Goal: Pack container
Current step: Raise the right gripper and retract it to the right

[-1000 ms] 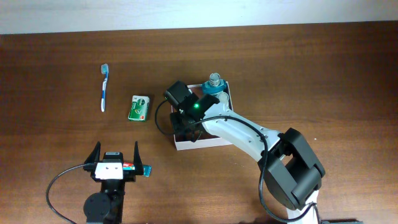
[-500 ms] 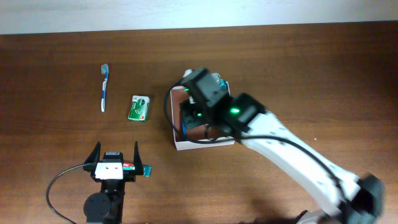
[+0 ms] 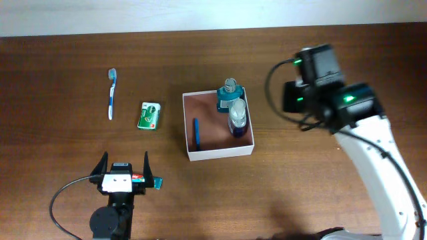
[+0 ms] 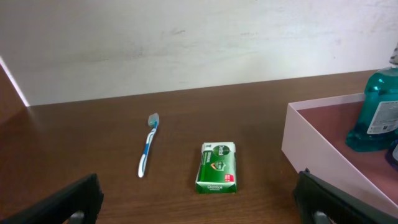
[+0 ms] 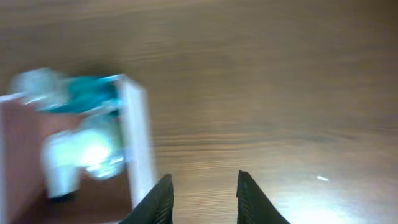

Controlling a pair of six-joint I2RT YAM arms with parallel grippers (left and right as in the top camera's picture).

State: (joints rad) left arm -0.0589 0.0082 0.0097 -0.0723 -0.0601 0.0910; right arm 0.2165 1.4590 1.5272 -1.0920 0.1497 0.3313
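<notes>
Our right gripper (image 5: pixel 204 180) is swinging clear of the container (image 3: pixel 220 154), slightly parted and empty; we are holding the left gripper (image 3: pixel 124 163) spread, with the green packet (image 3: pixel 150 115) in view ahead of it.

The view is blurred. The right tool (image 5: pixel 202 198) shows at the bottom edge, its two dark fingers (image 5: pixel 161 200) a little apart, with only the brown wooden desk (image 5: pixel 273 93) between them. At left is a corner of the thin white-walled container (image 5: pixel 135 146) with a reddish-brown floor. Inside, near that wall, are a teal bottle (image 5: pixel 90 93) with a clear cap and a pale clear bottle (image 5: pixel 78 155) just beside it. A small white speck (image 5: pixel 321 178) sits on the desk.
</notes>
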